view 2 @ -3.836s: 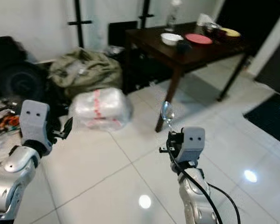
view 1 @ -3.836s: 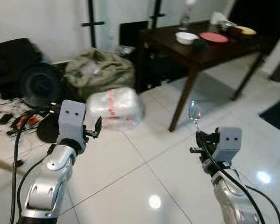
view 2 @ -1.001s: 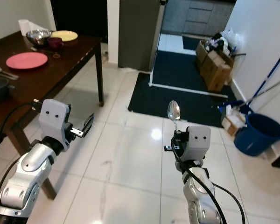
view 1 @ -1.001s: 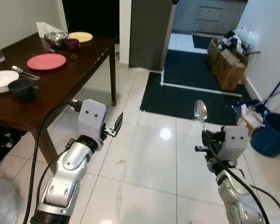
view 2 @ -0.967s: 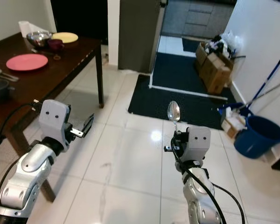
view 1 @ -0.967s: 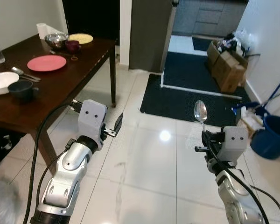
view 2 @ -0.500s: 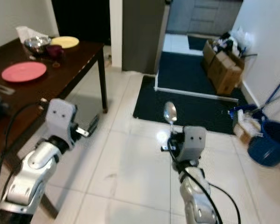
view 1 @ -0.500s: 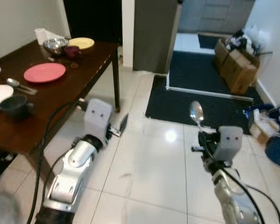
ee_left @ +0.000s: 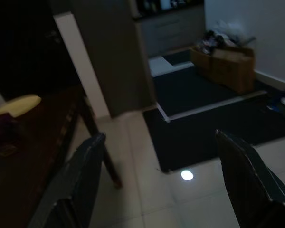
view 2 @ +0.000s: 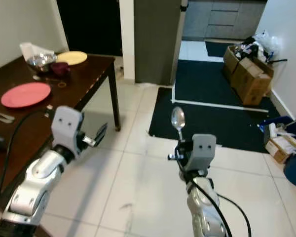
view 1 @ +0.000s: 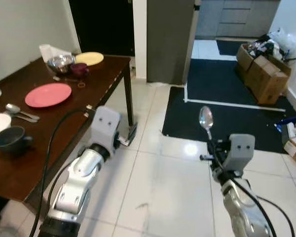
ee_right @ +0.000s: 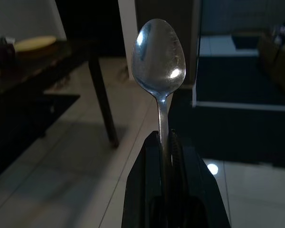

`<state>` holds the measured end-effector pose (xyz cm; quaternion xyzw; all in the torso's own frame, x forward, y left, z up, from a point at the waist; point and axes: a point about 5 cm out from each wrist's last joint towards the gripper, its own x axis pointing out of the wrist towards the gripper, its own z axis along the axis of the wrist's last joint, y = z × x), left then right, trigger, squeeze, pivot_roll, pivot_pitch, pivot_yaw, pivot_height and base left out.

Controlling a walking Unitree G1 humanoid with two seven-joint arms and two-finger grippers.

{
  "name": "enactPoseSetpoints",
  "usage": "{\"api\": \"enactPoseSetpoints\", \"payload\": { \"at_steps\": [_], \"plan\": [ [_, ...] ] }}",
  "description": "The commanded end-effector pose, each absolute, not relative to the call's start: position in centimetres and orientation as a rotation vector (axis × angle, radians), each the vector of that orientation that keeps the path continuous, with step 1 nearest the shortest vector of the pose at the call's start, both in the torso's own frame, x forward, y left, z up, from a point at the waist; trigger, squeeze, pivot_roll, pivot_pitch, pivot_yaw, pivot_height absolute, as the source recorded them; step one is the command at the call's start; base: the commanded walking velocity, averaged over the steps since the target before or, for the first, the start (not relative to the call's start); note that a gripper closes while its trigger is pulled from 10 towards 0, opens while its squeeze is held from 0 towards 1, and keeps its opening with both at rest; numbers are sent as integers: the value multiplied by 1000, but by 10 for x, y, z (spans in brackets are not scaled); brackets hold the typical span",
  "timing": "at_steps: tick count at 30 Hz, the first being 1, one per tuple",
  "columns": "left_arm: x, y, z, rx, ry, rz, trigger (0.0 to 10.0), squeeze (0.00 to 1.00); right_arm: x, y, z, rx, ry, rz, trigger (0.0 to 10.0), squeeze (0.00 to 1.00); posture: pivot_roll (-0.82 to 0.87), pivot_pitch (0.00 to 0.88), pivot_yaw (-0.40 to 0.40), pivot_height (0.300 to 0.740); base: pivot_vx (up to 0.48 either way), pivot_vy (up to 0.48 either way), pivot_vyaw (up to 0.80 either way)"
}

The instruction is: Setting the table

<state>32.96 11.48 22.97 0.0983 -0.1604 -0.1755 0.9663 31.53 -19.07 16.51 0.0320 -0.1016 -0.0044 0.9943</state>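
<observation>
I note the right gripper (ee_right: 164, 142) clamped on the handle of a polished metal spoon (view 1: 205, 119), bowl up, held over the white tiled floor (view 1: 163, 182) well apart from the dark wooden table (view 1: 96, 81). The left gripper (ee_left: 161, 180) is spread wide and carries nothing. A round pink plate (view 1: 48, 94) already sits near the table's long edge, so I judge the spoon's placing is still to be done.

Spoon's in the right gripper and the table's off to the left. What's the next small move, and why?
Probably turn left and step toward the table. The right gripper is shut on the spoon, held upright over bare floor, and the pink plate is beyond reach.
</observation>
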Motion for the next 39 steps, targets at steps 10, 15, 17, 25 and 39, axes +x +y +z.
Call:
{"api": "enactPoseSetpoints", "payload": {
  "at_steps": [10,15,17,25,39],
  "plan": [
    [335,113,225,202,-313,-367,10000,0,316,-187,166,66,-222,-8,10000,0,-11,30,116,740,474,0,0],
    [336,111,225,197,-316,-372,10000,0,315,-187,166,63,-224,-8,10000,0,-17,26,115,740,477,0,0],
    [336,111,225,196,-316,-373,10000,0,315,-187,166,63,-225,-8,10000,0,-18,24,115,740,476,0,0],
    [338,109,226,192,-325,-383,10000,0,317,-189,168,76,-236,-23,10000,0,-24,15,123,740,475,0,0],
    [339,107,225,189,-332,-387,10000,0,319,-194,170,76,-242,-39,10000,0,-29,5,117,740,475,0,0]
  ]
}}
